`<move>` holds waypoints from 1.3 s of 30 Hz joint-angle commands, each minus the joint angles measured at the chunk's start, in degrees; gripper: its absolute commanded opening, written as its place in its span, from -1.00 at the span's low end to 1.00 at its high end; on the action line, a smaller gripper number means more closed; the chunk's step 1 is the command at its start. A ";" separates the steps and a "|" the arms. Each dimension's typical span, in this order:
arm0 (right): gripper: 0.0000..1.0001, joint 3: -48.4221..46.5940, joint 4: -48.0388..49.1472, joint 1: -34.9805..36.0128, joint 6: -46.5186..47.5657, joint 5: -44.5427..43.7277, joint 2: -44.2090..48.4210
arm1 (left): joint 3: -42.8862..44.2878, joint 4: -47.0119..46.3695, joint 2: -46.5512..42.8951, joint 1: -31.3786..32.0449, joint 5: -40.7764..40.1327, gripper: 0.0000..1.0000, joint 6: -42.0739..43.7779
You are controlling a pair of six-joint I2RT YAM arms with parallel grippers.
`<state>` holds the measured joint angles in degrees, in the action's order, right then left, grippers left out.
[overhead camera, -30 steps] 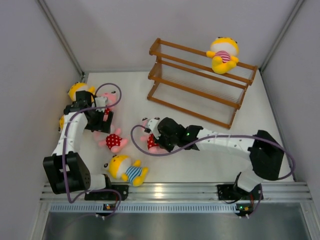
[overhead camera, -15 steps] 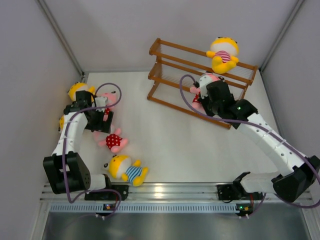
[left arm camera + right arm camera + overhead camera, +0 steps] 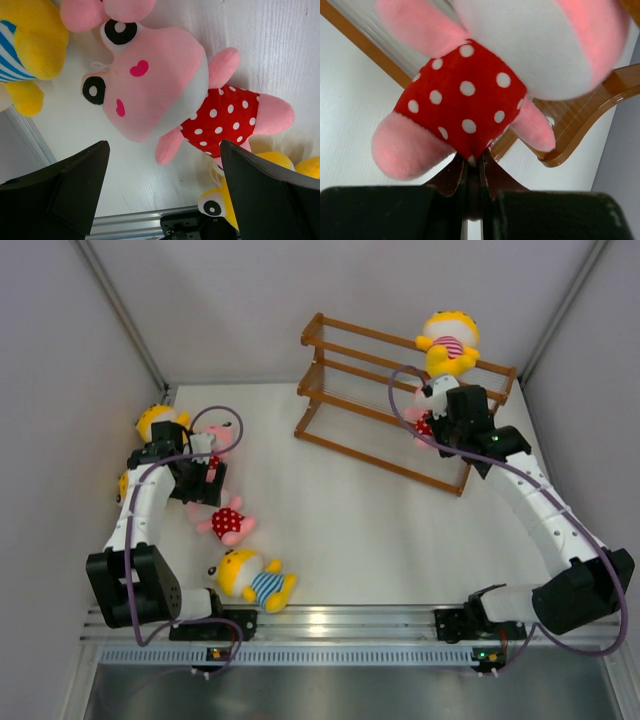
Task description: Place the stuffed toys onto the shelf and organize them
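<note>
The brown wooden shelf (image 3: 375,390) stands at the back of the table. A yellow doll in a pink-striped shirt (image 3: 449,344) sits on its top tier at the right end. My right gripper (image 3: 438,418) is shut on a pink doll in a red dotted outfit (image 3: 424,426) and holds it at the shelf's right end, below the yellow doll. In the right wrist view the gripper (image 3: 472,162) pinches the bottom of the red outfit (image 3: 465,100). My left gripper (image 3: 205,468) is open over a pink doll (image 3: 150,90) lying on the table, fingers (image 3: 80,185) apart and empty.
A second pink doll (image 3: 228,522) and a yellow blue-striped doll (image 3: 252,580) lie near the front left. More yellow dolls (image 3: 155,420) lie by the left wall (image 3: 100,370). The shelf's curved side rail (image 3: 580,135) is close to the held doll.
My right arm lifted the pink doll off the table, carried it to the shelf, then moved it right and up to the shelf's right end. The left arm has not moved.
</note>
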<state>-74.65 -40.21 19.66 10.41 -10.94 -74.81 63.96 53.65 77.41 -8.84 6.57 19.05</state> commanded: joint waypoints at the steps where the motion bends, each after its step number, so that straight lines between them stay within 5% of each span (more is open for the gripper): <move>1: -1.00 -1.90 6.28 -1.64 -1.54 1.88 -0.69 | 1.78 -1.00 -0.59 0.14 -0.41 0.96 0.64; 9: -1.00 4.86 8.03 -1.64 -2.24 3.31 3.60 | 1.95 -0.91 0.11 0.14 0.29 0.96 0.64; 15: -0.92 0.30 8.83 -1.91 -1.19 -0.13 0.63 | 2.39 -1.00 -0.06 0.14 0.99 0.96 0.46; 26: -0.07 -0.67 13.40 -3.23 -4.96 -3.74 -2.01 | 1.69 -1.00 -0.24 0.23 -0.24 0.96 0.99; 32: 0.00 -0.14 11.73 -3.22 -4.79 -4.09 -0.78 | 1.60 -1.00 -0.24 0.14 -0.06 0.96 0.99; 39: 0.40 -2.16 7.43 -3.22 -4.88 -3.74 3.87 | 0.90 -0.91 -0.15 0.14 2.66 0.96 3.61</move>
<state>-73.30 -31.64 17.10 6.07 -13.93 -75.55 64.07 53.65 77.41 -8.84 7.07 19.86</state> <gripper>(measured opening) 0.677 0.982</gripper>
